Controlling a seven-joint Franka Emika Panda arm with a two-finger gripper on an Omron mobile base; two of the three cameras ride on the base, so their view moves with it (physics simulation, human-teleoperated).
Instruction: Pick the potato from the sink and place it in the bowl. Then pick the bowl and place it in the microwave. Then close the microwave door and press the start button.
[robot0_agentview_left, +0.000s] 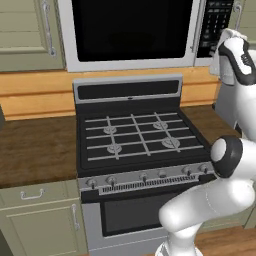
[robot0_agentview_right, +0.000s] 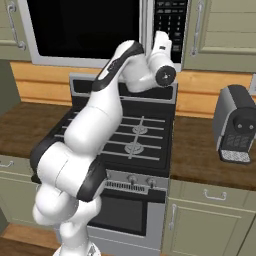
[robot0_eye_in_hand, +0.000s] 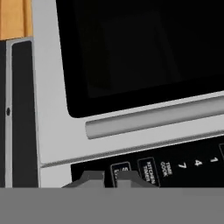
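Gripper (robot0_eye_in_hand: 105, 177): fingertips nearly together, a narrow gap between them, nothing held — clenched on empty air. Positioned at the lower end of the black keypad panel (robot0_eye_in_hand: 175, 164) of the microwave (robot0_eye_in_hand: 52, 109), tips right at a small white-lettered button; actual contact cannot be told. In the hand view, rolled sideways, with the long silver bar handle (robot0_eye_in_hand: 153, 118) running across just beyond the keypad, and the black glass window of the microwave door (robot0_eye_in_hand: 140, 43) beyond that. Door shut flush against the microwave body.

From the right base view: white arm (robot0_agentview_right: 95, 125) rising from the lower left, bent upward over the stove (robot0_agentview_right: 135, 135), hand (robot0_agentview_right: 161, 55) raised against the keypad. From the left base view: upper arm crossing the lower right, wrist (robot0_agentview_left: 239, 60) beside the keypad at the upper right.

Below the microwave: black gas stove with four burners, a row of knobs (robot0_agentview_left: 145, 176) along the front, oven window (robot0_agentview_left: 132, 212) underneath. Brown wooden counter (robot0_agentview_left: 35, 147) on both sides of the stove. On the right stretch of counter, well apart from the arm — a grey coffee machine (robot0_agentview_right: 235, 125). Pale green cabinets (robot0_agentview_right: 225, 30) above and below the counter, with silver handles. Orange wood wall strip (robot0_agentview_left: 35, 92) behind the stove.

Bowl and potato: hidden from sight with the door closed.
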